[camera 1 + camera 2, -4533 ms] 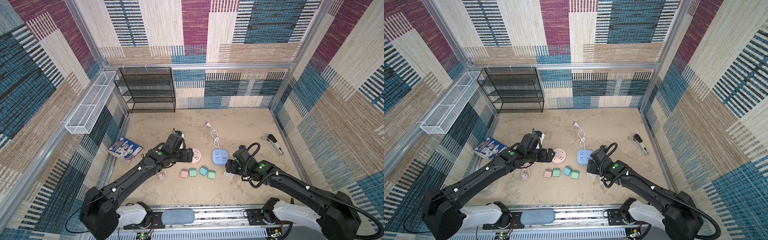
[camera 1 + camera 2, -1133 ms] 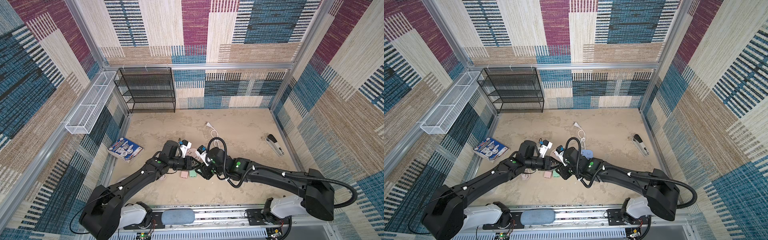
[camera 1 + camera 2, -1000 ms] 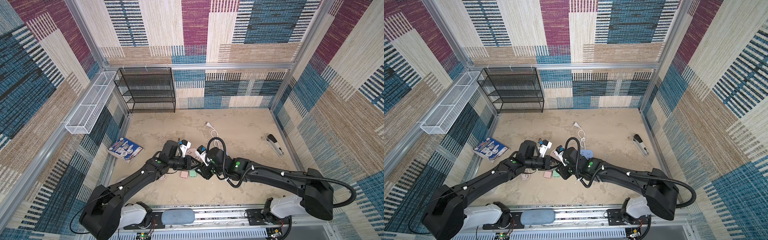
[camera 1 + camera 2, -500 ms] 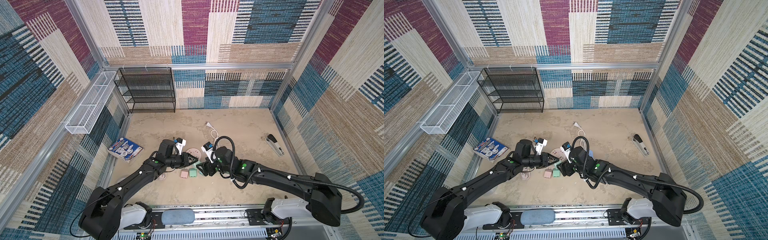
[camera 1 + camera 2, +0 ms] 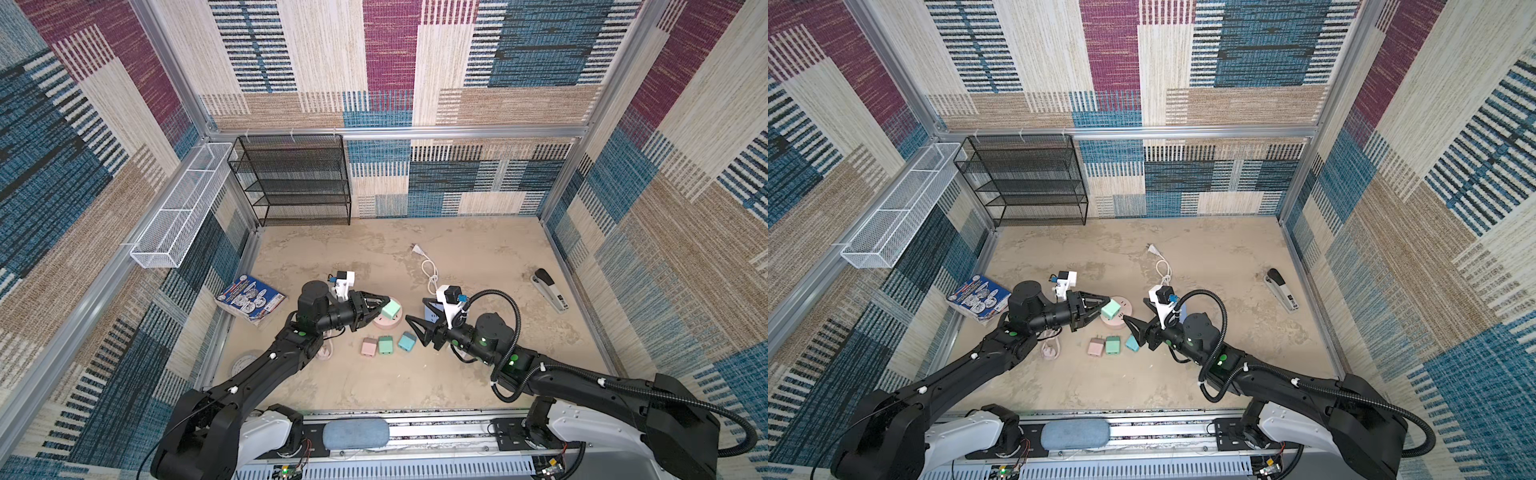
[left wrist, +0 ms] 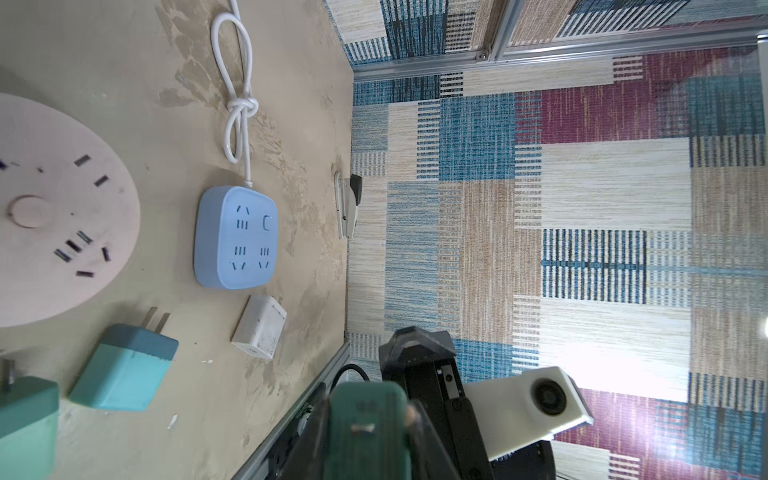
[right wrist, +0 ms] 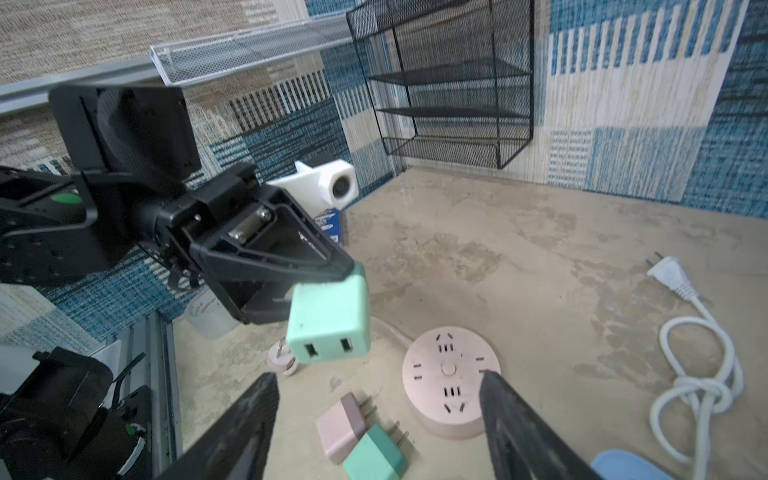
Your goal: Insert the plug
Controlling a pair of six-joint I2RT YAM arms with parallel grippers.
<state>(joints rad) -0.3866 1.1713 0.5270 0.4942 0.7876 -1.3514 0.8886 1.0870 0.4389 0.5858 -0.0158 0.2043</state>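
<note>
Since a second ago, the right gripper (image 5: 416, 309) has backed off toward 3 o'clock and spread its jaws. We log it released, with nothing between its black tapered fingers (image 7: 511, 424). The left gripper (image 5: 384, 307) has closed on the mint-green rounded plastic plug cube (image 5: 391, 309), which is matte, with two USB slots on one face. The cube hangs off the floor over the pink round plastic socket disc (image 5: 395, 323), near floor centre. Its prongs are hidden, and the cube is well clear of the disc.

Left arm: reaches from the 7 o'clock base, wrist level, fingers pointing to 3 o'clock. Right arm: low from the 5 o'clock base, fingers pointing to 9 o'clock, tips near the cube.

At 6 o'clock of the disc three loose plastic plugs lie in a row: pink plug (image 5: 368, 346), mint plug (image 5: 386, 345), teal plug (image 5: 407, 341). The blue square socket block (image 6: 236, 237) with its knotted white cord (image 5: 430, 270) sits at 3 o'clock of the disc, with a small white adapter (image 6: 259, 326) beside it. The black wire-mesh shelf rack (image 5: 297, 178) stands at 11 o'clock against the back wall. The white wire basket (image 5: 178, 208) hangs on the 9 o'clock wall.
</note>
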